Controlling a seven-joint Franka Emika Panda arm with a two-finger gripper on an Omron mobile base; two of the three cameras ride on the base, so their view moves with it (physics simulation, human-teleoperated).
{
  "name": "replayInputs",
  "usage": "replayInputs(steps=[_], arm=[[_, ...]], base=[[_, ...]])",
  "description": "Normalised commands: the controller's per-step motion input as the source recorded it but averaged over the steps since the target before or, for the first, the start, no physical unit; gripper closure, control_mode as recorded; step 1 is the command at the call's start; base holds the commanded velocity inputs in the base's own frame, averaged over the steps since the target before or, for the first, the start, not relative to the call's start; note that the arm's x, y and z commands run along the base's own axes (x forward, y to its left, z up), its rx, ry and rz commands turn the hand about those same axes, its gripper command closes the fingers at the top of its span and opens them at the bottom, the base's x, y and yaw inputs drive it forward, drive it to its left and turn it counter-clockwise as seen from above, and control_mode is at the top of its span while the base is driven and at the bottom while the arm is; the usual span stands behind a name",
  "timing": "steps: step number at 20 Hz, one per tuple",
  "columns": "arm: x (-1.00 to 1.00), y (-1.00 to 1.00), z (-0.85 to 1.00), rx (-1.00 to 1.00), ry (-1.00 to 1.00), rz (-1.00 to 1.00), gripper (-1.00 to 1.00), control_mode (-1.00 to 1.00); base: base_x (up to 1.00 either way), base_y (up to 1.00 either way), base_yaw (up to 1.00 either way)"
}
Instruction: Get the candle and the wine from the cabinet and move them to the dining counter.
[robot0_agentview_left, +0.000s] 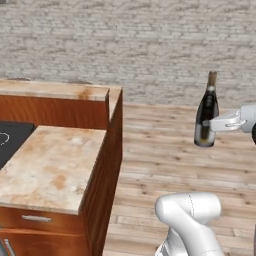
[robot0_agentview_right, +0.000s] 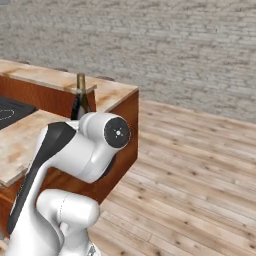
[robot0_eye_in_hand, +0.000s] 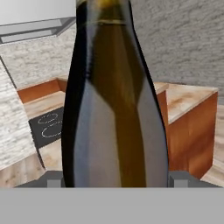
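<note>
Gripper (robot0_agentview_left: 206, 126) round wine (robot0_agentview_left: 207, 112), above wood floor (robot0_agentview_left: 165, 165)

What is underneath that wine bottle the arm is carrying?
Below the wine bottle, held upright in the gripper, lies only bare wooden floor; it hangs in the air beside the counter. The bottle's underside itself is hidden.

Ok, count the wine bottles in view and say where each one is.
1. The wine is upright in the gripper, held above the wooden floor to the right of the counter. Nothing else bottle-shaped shows, though the arm hides part of the counter in the right base view.
</note>
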Motion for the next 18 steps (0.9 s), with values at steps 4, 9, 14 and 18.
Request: replayInputs(steps=[4, 9, 14, 18], arm=[[0.00, 0.00, 0.00, 0.00, 0.00, 0.00, 1.00, 1.00], [0.00, 0.00, 0.00, 0.00, 0.00, 0.00, 1.00, 1.00], [0.00, 0.00, 0.00, 0.00, 0.00, 0.00, 1.00, 1.00], [0.00, 0.00, 0.00, 0.00, 0.00, 0.00, 1.00, 1.00]], base=[[0.29, -0.66, 0.00], [0.40, -0.62, 0.00], [0.44, -0.61, 0.00], [0.44, -0.61, 0.00]])
